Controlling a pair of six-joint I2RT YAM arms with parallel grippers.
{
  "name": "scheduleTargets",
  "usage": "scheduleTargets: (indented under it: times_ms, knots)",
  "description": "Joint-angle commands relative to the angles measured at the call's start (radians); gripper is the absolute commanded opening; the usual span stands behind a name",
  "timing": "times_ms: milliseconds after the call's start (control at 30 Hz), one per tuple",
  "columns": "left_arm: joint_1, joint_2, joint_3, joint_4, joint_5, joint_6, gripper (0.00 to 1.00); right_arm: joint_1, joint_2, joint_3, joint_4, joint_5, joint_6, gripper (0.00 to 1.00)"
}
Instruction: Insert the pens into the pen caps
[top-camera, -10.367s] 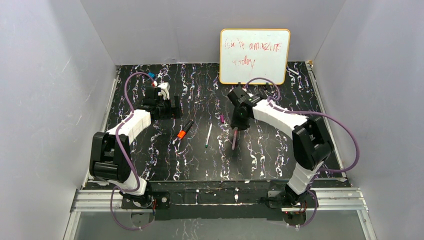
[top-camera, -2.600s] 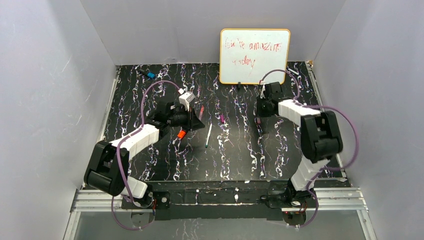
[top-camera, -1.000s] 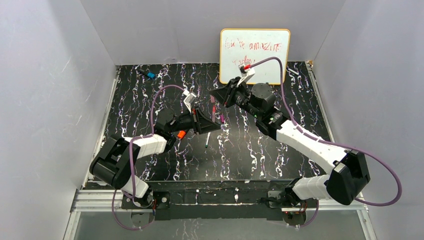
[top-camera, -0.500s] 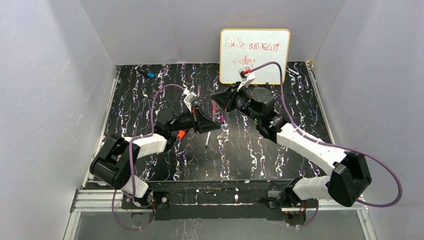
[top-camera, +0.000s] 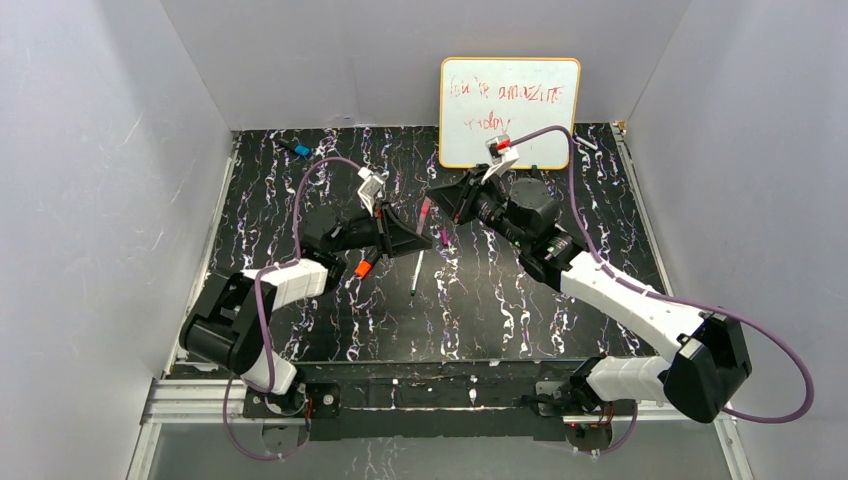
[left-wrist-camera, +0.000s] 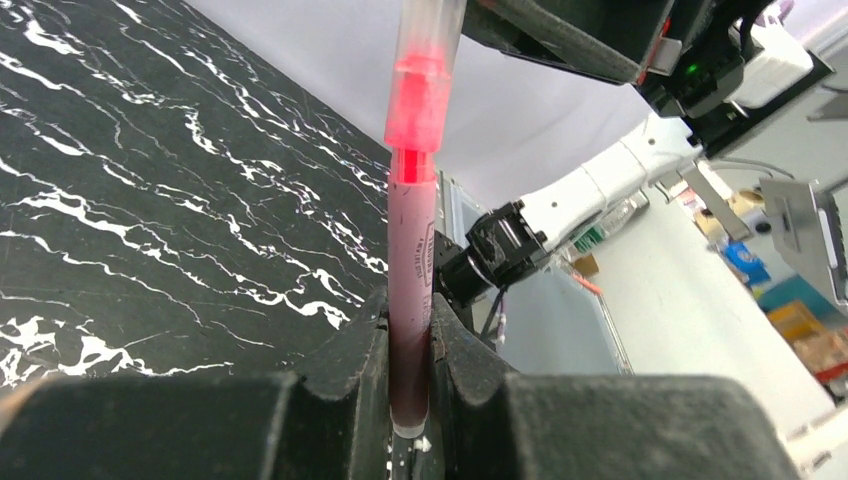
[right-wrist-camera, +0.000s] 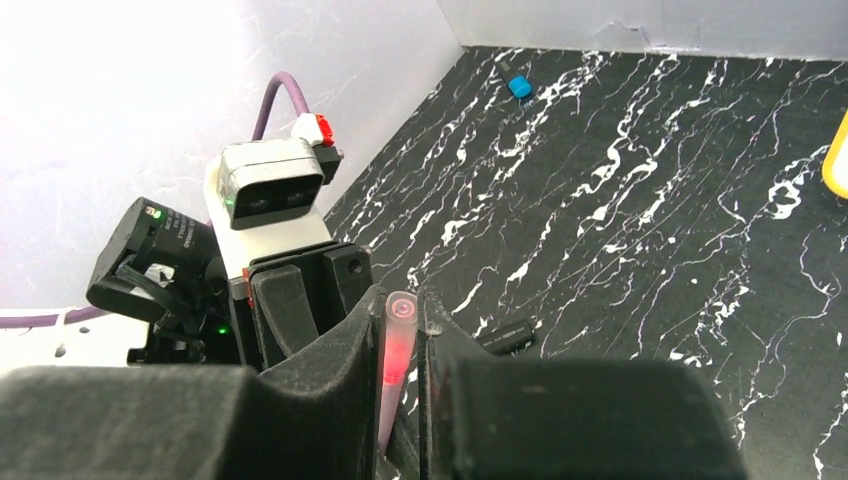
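Pinching the mauve end of the pale pen (left-wrist-camera: 411, 250) at lower centre, the left gripper (left-wrist-camera: 410, 335) faces the right gripper (right-wrist-camera: 402, 318), which clamps its translucent end.

The whiteboard (top-camera: 508, 110) stands at the rear of the worktop (top-camera: 520, 290), right of centre, against the back wall. In front of it, the left end effector (top-camera: 418, 241) and the right end effector (top-camera: 447, 203) meet above mid-worktop, the left one nearer and to the left. The held pen (top-camera: 425, 212) spans between them, clamped at each end. On the worktop below lie the thick marker (top-camera: 366, 262) and, just to its right, the thin pen (top-camera: 415, 272). The loose cap (top-camera: 443, 237) lies behind and to the right of the thin pen. A small object (top-camera: 300, 150) lies in the far left corner.
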Motion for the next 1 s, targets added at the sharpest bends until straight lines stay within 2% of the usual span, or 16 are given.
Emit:
scheduleTargets:
  times_ms: [0,133,467,967]
  knots:
    - [0.033,0.029,0.109,0.042,0.049,0.015,0.00,0.029,-0.026,-0.022,-0.040,-0.044,0.010,0.02]
    - [0.031,0.054,0.136,0.041,0.122,0.025,0.00,0.043,-0.007,-0.009,-0.051,-0.060,0.007,0.02]
    - [0.028,0.025,0.106,0.007,0.121,0.117,0.00,0.053,0.002,0.018,-0.139,-0.091,-0.028,0.03]
    - [0.025,-0.011,0.050,-0.042,0.137,0.151,0.00,0.053,0.012,0.043,-0.125,-0.068,-0.042,0.52]
